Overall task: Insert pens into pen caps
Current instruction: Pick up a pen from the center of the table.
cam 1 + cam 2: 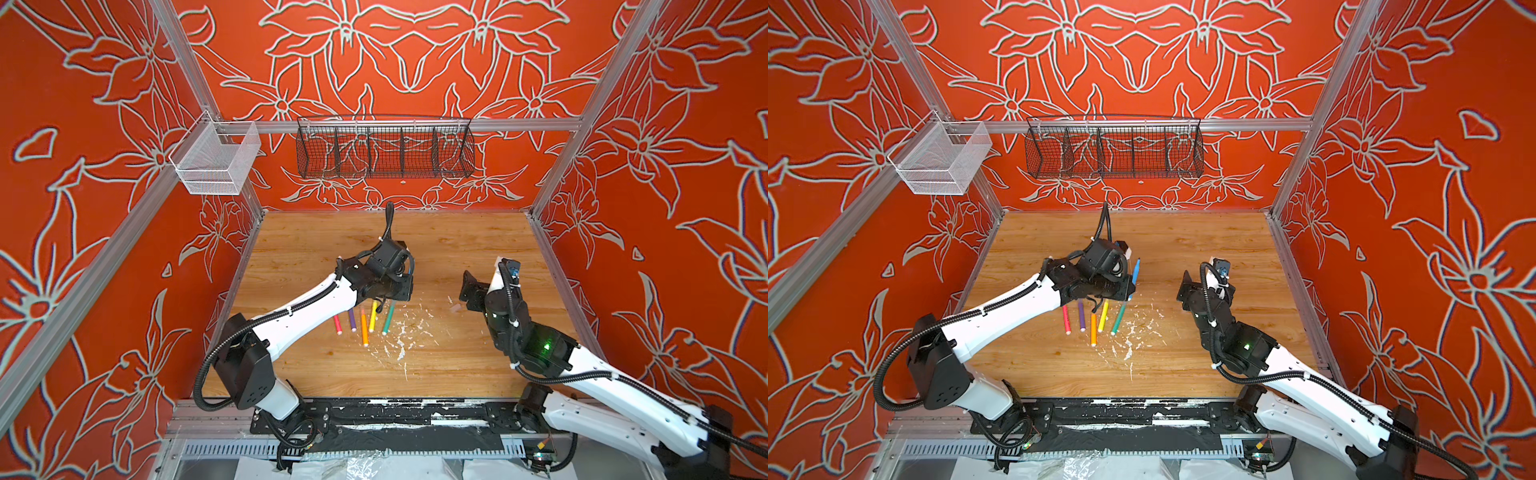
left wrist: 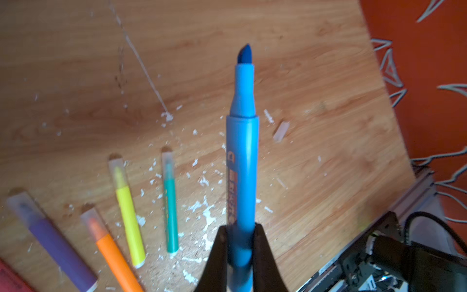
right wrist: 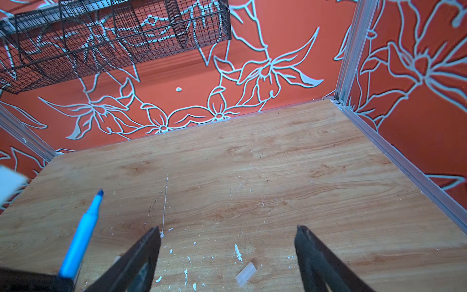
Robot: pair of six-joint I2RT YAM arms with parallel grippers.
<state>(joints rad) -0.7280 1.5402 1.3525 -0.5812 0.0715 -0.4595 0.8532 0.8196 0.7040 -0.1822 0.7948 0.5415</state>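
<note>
The left fingers (image 2: 222,240) gripped the blue pen (image 2: 242,164) low down; the right fingers (image 3: 144,255) stood wide. The cap (image 3: 245,273), at lower centre, looked light and slick, best pinched across its middle.

You have five pens (image 1: 365,328) side by side on the table (image 1: 457,365) by the left gripper (image 2: 241,227), a sixth pen (image 2: 242,151) in it; a cap (image 1: 456,308) lies right of them.
</note>
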